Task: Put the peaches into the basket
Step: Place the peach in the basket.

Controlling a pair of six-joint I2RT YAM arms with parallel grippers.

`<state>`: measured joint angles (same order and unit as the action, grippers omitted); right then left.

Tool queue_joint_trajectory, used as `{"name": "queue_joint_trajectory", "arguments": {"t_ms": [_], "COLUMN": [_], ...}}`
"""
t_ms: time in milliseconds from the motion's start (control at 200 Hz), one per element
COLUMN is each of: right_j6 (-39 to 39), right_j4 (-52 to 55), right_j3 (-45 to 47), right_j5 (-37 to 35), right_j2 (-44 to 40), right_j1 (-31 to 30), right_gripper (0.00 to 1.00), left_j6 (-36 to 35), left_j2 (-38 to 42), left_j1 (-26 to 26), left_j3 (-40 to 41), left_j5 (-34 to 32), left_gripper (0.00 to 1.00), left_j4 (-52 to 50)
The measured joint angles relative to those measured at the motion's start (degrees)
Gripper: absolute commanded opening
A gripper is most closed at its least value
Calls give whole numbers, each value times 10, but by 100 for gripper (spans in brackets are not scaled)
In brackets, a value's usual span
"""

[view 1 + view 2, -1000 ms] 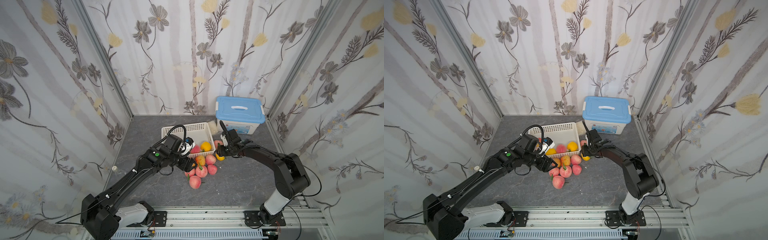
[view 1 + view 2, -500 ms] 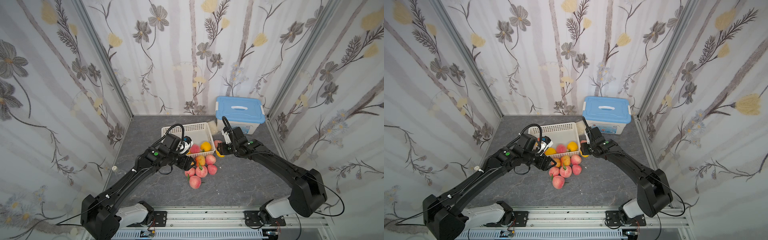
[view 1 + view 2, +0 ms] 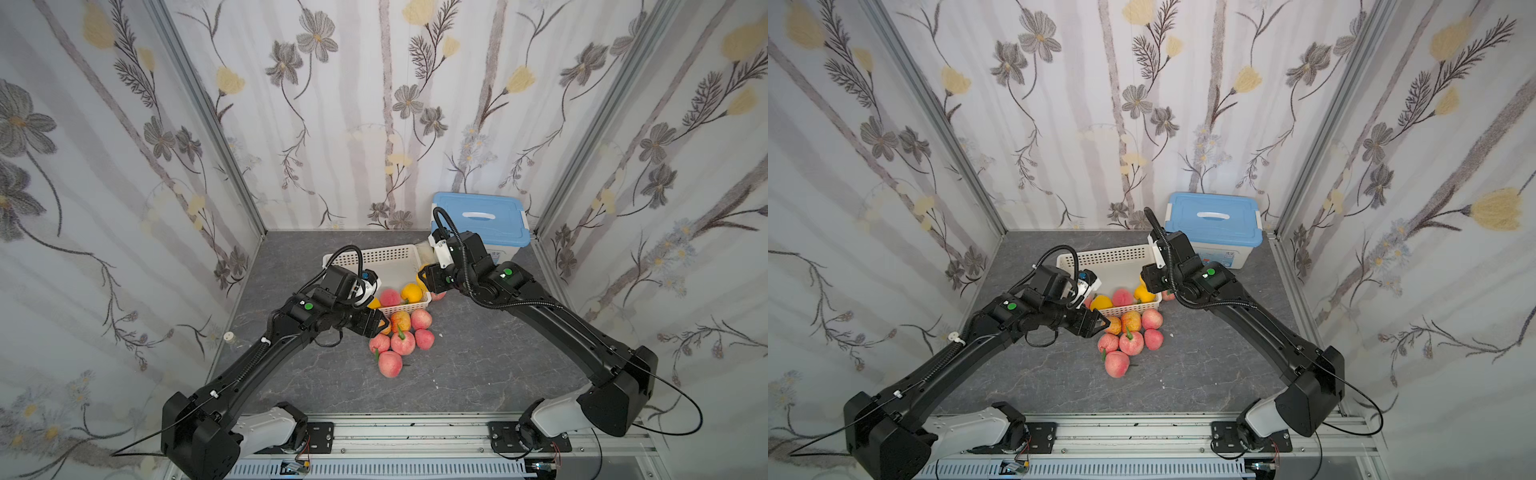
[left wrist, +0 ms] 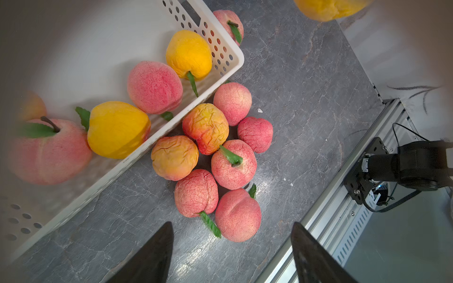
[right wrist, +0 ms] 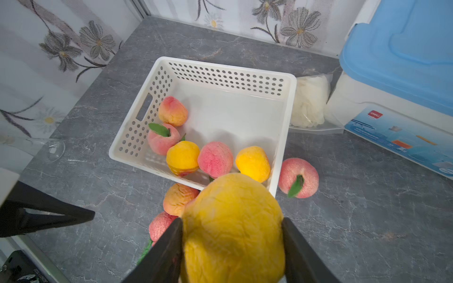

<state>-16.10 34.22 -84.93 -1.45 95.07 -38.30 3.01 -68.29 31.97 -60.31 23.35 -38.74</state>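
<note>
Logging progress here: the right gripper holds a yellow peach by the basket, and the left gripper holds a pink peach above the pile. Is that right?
Not quite. The left gripper holds nothing: the left wrist view shows its jaws open and empty above the pile of peaches. The right gripper does hold a yellow peach by the basket.

You are viewing the left arm [image 3: 249, 365] and right arm [image 3: 561, 328]: both are showing black shells, green dots [image 3: 308, 306], looping cables [image 3: 348, 247], white bases [image 3: 266, 427].
</note>
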Motion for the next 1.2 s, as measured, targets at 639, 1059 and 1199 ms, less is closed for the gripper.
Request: {"name": "queue_joint_trajectory", "arguments": {"t_ms": [639,1059,1199], "right_j6": [21,25,24], "right_j4": [21,59,84], "right_j3": [-261,-418,-456], "right_j5": [44,53,36], "right_j2": [262,417,454], "right_j1": [-20,27,35], "right_gripper": [56,55,55], "left_j6": [2,2,2], "left_j2": [-2,-8,-9], "left_j1": [-17,-24,-25], "left_j3": [0,0,0], "left_j5": [4,2,2], "left_gripper": [76,76,76], "left_j4": [9,9,9]}}
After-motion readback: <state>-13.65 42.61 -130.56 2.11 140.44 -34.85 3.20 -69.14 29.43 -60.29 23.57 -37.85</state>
